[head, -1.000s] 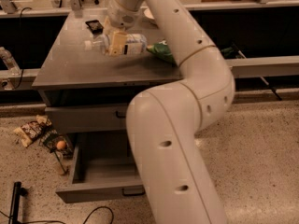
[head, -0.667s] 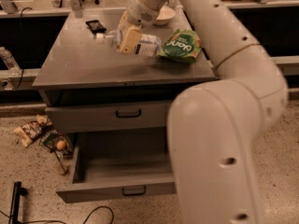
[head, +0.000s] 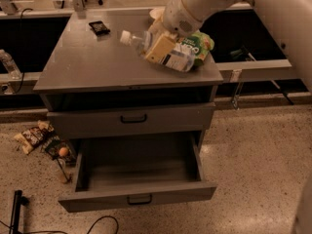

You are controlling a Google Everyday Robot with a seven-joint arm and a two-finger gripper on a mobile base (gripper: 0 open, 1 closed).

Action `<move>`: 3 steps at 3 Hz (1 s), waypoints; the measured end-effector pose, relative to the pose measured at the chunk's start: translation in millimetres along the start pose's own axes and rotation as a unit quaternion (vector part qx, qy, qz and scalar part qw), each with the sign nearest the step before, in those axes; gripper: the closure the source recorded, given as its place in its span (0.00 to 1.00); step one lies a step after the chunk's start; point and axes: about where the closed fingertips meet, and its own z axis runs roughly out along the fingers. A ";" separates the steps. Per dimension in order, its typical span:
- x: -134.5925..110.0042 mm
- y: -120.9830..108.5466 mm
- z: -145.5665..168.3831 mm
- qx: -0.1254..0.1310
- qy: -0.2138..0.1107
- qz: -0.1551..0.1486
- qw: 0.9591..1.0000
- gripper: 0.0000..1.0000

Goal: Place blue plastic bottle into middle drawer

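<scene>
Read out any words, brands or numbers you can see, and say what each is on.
No text reads clearly enough to quote.
Blue plastic bottle, held by the pincer over the cabinet top: label print blurred.
Green bag behind it: white logo, unreadable.
Wrappers on the floor: unreadable.

Lab — gripper (head: 163,51) over metal cabinet (head: 92,62)

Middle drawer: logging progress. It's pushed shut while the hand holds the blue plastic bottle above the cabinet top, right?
No: the camera view shows the middle drawer pulled open. The hand does hold the blue plastic bottle above the cabinet top.
</scene>
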 end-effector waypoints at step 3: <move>65.2 115.8 64.0 -0.067 0.056 -0.021 0.996 1.00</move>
